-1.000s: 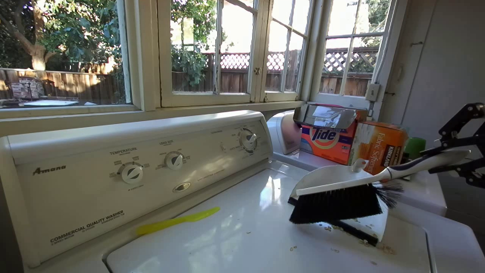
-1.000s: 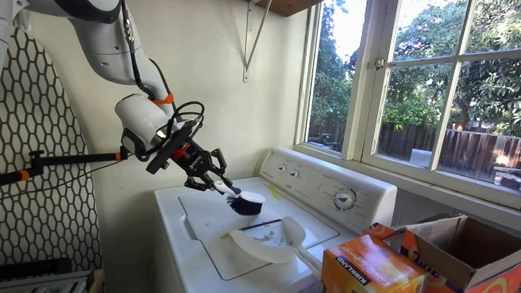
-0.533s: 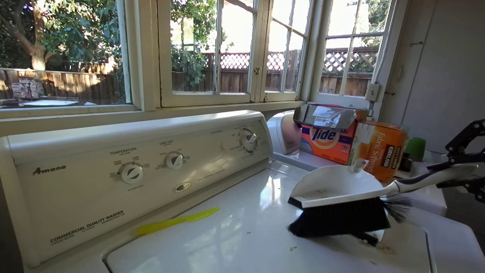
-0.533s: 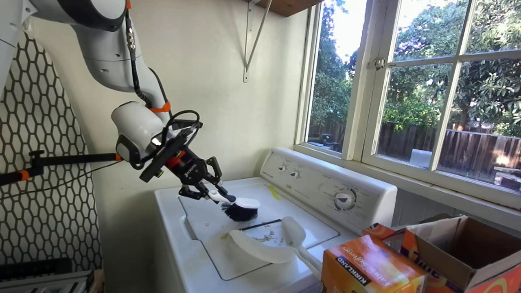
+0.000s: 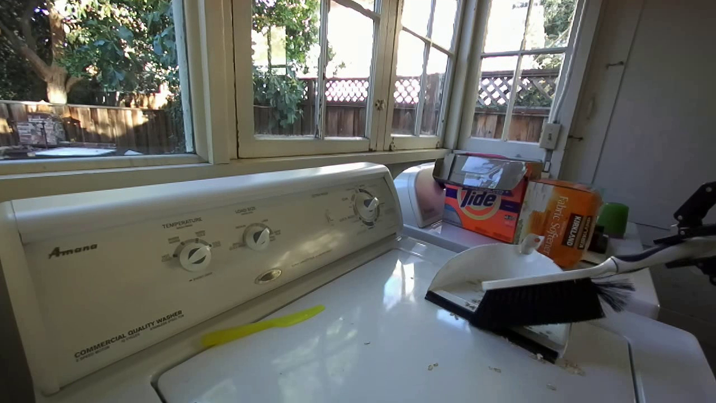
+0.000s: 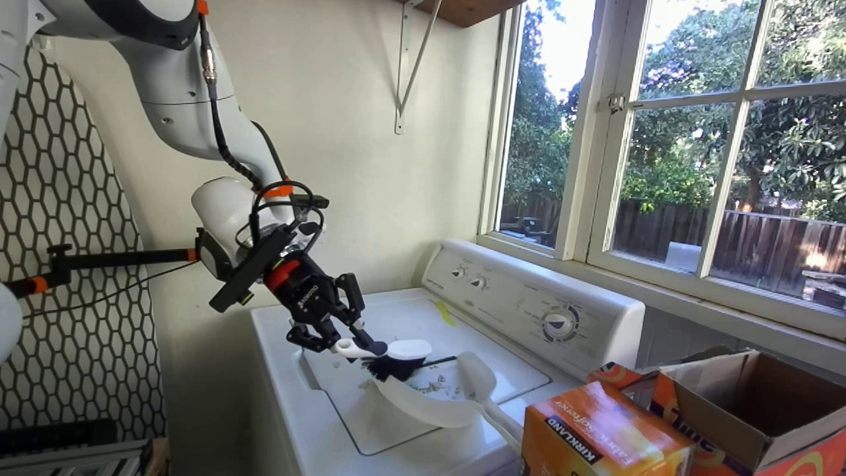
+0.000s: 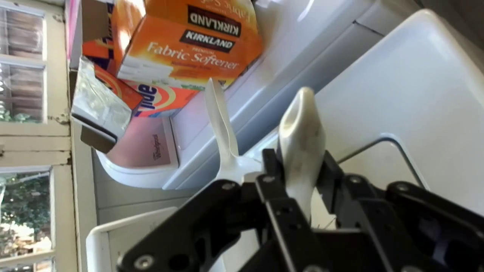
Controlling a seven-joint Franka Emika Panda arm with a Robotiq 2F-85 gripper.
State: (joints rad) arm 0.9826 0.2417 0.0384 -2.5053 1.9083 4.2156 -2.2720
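My gripper (image 6: 344, 338) is shut on the handle of a hand brush (image 5: 540, 302). The white handle (image 7: 302, 151) stands between both black fingers in the wrist view. The brush's black bristles (image 6: 396, 367) point down over the front lip of a white dustpan (image 5: 495, 263); I cannot tell whether they touch it. The dustpan (image 6: 429, 406) lies on the washer lid (image 5: 335, 358), with pale crumbs (image 6: 433, 385) in it. More loose crumbs (image 5: 433, 366) lie on the lid. The brush head is hidden in the wrist view.
A yellow-green knife-shaped utensil (image 5: 263, 326) lies by the washer's control panel (image 6: 515, 297). An orange fabric softener box (image 6: 601, 430) and an open Tide box (image 5: 481, 207) stand on the neighbouring machine. A green cap (image 5: 612, 219) is behind the brush handle. Windows line the back.
The brush went down, then shifted rightward in an exterior view and closer to the dustpan. The arm moved with it, and the grip on the handle stays. The dustpan has not moved.
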